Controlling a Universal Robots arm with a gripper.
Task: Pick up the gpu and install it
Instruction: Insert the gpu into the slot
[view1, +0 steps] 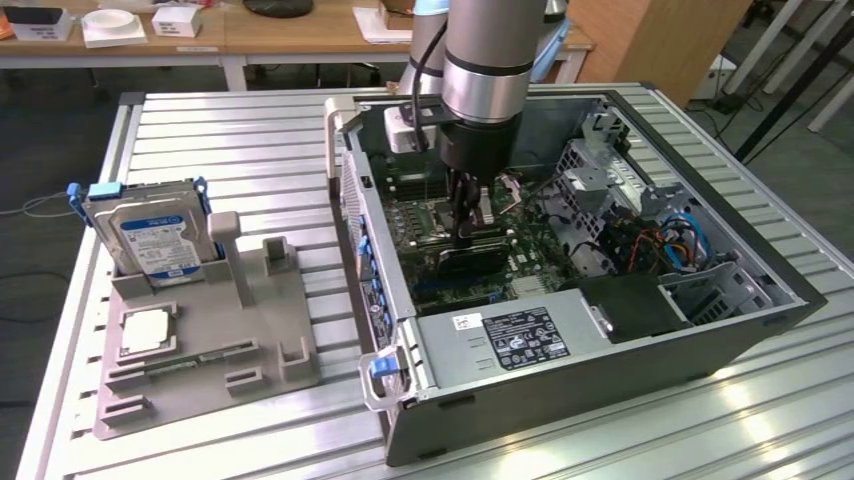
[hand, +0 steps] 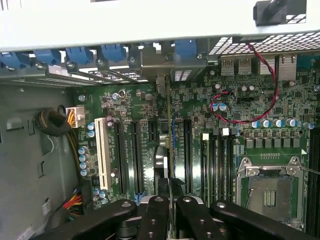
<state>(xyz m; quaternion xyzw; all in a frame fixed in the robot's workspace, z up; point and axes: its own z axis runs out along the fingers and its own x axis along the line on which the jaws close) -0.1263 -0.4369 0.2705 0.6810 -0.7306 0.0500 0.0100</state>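
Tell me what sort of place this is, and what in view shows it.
Probably a robotics lab or workshop bench for PC assembly. An open computer case lies on a slatted aluminium table, a grey fixture beside it holds a hard drive, and wooden desks stand behind.

No wording can be read anywhere. The hard drive (view1: 150, 232), at the left of the exterior view, carries a blue-and-white label whose print is illegible. The power supply (view1: 521, 340), low in the open computer case (view1: 747, 330), has a black label and a small white sticker, both unreadable.
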